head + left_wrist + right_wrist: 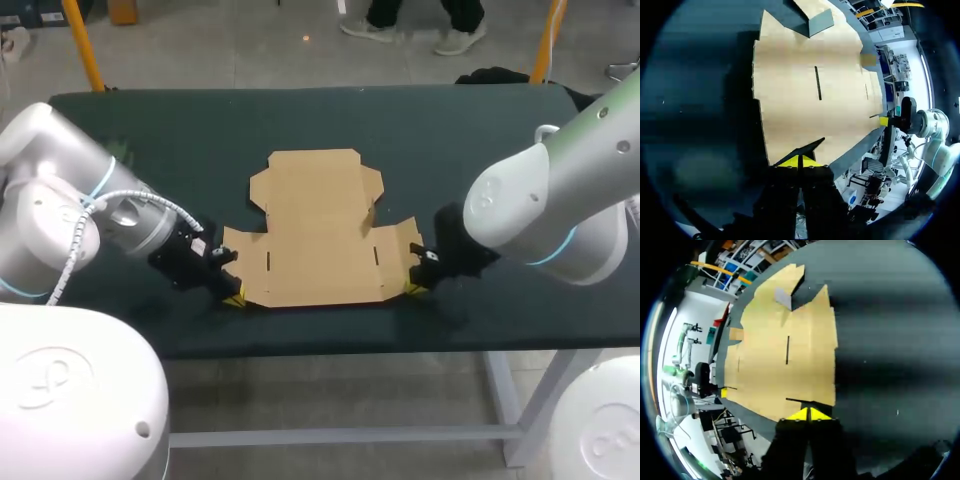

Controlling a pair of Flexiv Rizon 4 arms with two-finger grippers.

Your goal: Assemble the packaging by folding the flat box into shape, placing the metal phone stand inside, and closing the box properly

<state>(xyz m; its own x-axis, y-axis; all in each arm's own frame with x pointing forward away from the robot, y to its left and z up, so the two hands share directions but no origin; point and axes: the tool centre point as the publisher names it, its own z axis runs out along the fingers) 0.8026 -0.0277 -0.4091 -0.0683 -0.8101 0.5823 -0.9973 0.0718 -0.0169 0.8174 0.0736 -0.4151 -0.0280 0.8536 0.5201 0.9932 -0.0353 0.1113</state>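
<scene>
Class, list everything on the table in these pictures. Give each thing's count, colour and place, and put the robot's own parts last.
flat box: one, brown cardboard, lying unfolded mid-table.
table: one, dark green top, under the box.
left gripper: one, black with yellow tips together, at the box's near left corner.
right gripper: one, black with yellow tips together, at the box's near right corner.

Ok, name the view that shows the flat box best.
Head view: the flat box lies whole, every flap in sight, left gripper and right gripper at its near corners. Each wrist view looks across it from one near corner, far flaps foreshortened.
</scene>
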